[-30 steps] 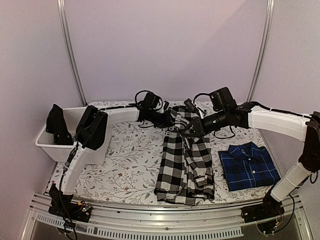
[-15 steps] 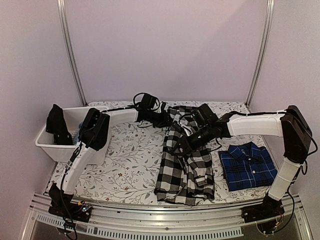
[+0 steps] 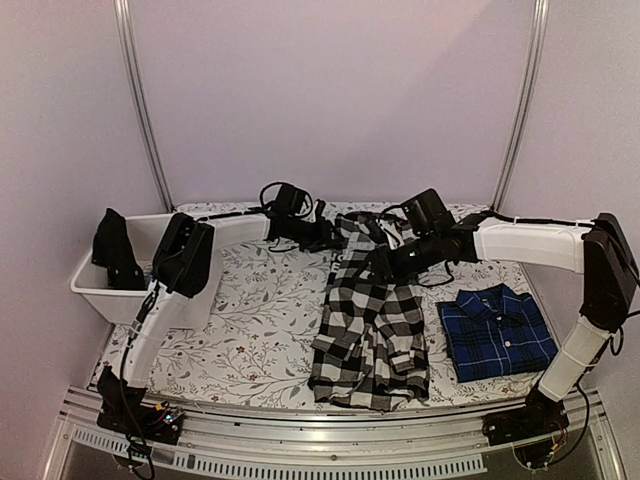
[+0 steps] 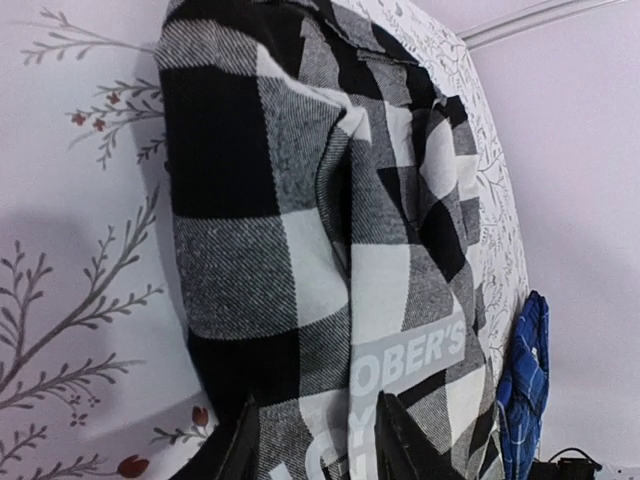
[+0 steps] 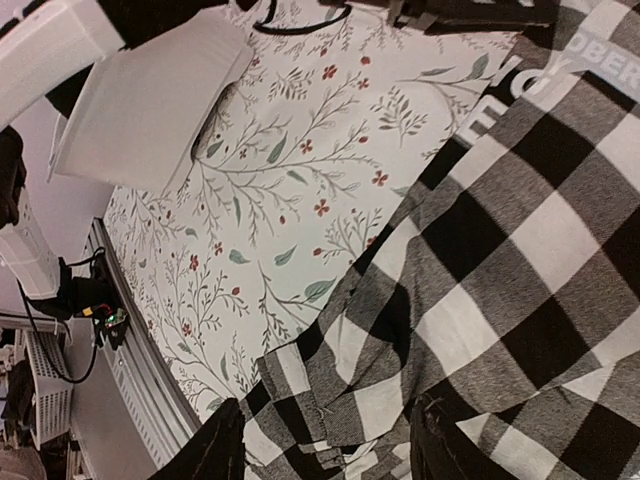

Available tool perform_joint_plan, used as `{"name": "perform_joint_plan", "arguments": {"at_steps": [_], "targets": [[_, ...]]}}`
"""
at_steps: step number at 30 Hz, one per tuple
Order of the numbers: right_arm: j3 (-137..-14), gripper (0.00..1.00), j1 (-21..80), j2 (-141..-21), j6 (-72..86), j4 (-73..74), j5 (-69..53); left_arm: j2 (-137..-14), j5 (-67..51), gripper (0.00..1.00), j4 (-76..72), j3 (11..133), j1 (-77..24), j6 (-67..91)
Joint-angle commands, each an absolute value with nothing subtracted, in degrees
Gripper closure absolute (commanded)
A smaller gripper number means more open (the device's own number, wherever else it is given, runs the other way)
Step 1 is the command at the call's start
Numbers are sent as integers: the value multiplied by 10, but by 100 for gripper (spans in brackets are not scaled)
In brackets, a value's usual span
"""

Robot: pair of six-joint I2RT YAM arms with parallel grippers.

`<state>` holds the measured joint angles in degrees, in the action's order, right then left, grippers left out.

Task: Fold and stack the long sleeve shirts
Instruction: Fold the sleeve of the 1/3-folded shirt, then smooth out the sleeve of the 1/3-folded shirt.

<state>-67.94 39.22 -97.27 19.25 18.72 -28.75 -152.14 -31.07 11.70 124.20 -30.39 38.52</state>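
black-and-white buffalo check button-up cloth shirt [image 3: 365,330] lies as a long rumpled strip through the centre of the floral-print table cover [image 3: 260,300], collar end at 12 o'clock, hem at 6. navy blue plaid collared shirt with thin light lines [image 3: 498,332] sits folded flat at 4 o'clock, apart from the check one. left gripper [image 3: 325,238] is at the strip's 11 o'clock corner; its wrist view shows the fingers [image 4: 245,450] apart with the collar-label cloth in the gap. right gripper [image 3: 384,262] is over the upper part at 1 o'clock, fingers [image 5: 215,450] part open above bunched cloth. can't tell from either wrist view whether the pads actually bear on fabric. handling, my read: light, limp, zero stiffness, won't keep any shape once lifted. layers will slide on each other and drag on the table cover, and a pinch will likely take more than one layer. not fragile, though buttons may snag. best bite is at the collar or shoulder seams, one per gripper, where the cloth is doubled and thicker, then tension it between the two.
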Motion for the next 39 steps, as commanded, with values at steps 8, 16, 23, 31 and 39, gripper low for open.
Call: {"name": "perform_joint_plan", "arguments": {"at_steps": [8,16,23,31,39], "targets": [[-723,59,293,-985,246,89,-278,-1385,-301,53,119,1163,-289,368],[-783,69,285,-1081,254,51,-309,-1208,-308,66,81,890,-310,384],[-798,70,273,-1132,259,37,-326,-1095,-252,62,101,703,-383,381],[-785,69,270,-1149,262,24,-335,-1062,-242,59,120,616,-453,397],[-761,69,270,-1142,269,9,-338,-1062,-210,62,156,613,-484,408]]}}
